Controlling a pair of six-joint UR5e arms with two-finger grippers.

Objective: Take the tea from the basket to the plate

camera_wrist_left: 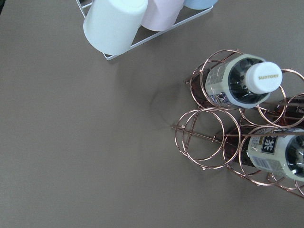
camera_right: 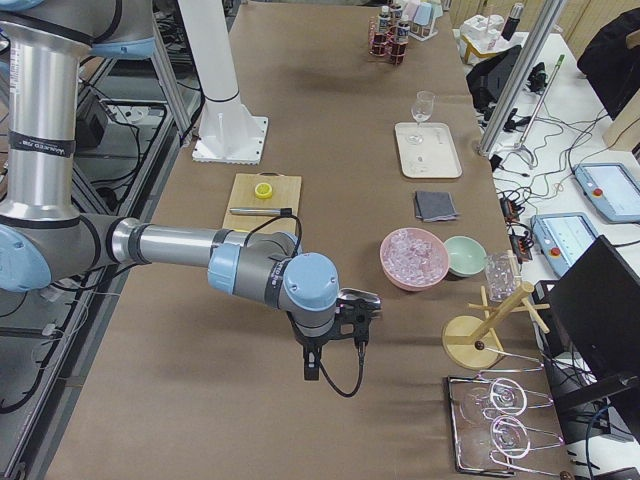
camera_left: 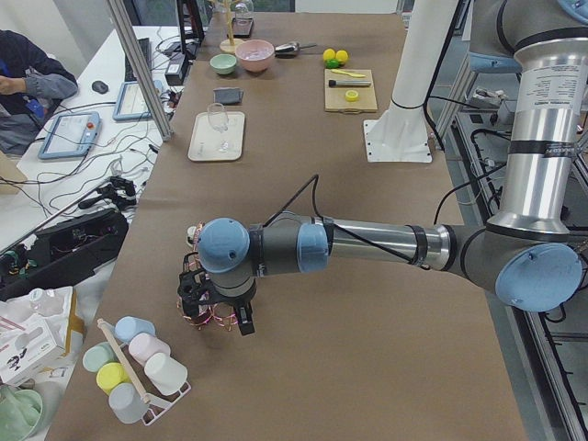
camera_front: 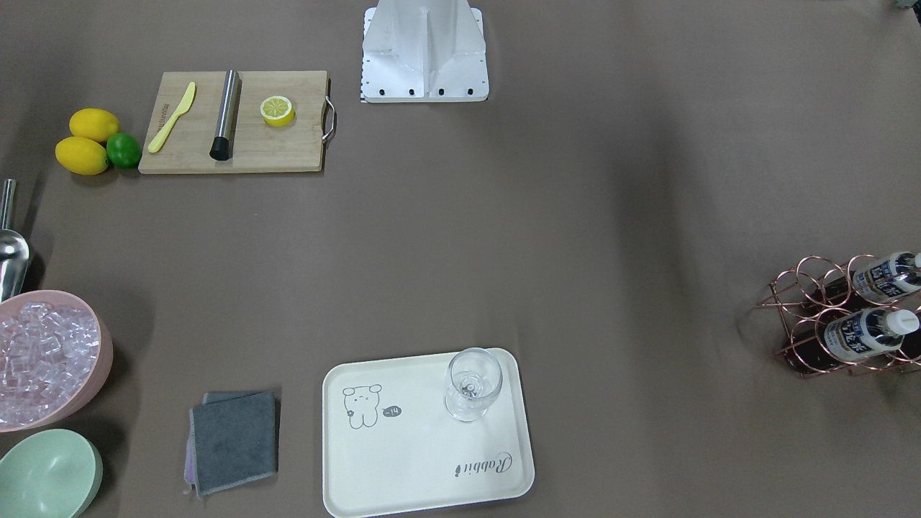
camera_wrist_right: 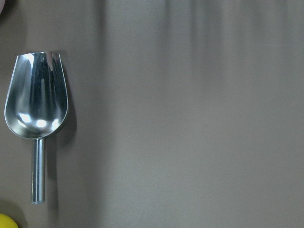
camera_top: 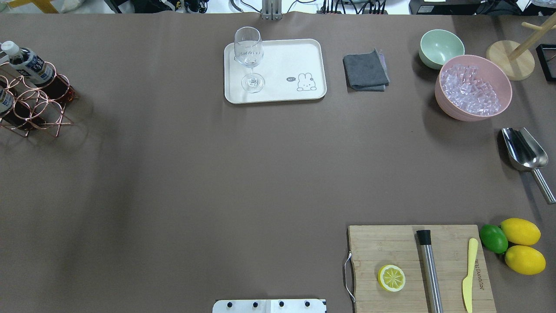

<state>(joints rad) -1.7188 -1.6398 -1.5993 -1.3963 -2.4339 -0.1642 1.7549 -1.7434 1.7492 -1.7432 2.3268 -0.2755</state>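
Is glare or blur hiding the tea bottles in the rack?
Left wrist view: sharp, no glare on the basket; print on the tea cap reads clearly. Front-facing view: the right edge crops the basket. Right wrist view: bright highlights on the scoop only.

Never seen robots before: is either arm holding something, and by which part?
Neither: the left gripper and right gripper are both open and empty. Three tea bottles sit in the basket.

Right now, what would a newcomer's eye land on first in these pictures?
Probably the copper basket of tea bottles far out on the robot's left, with the left arm stretched out above it. Next, the wine glass standing on the cream plate at the far edge, and the pink bowl heaped with ice at the right.
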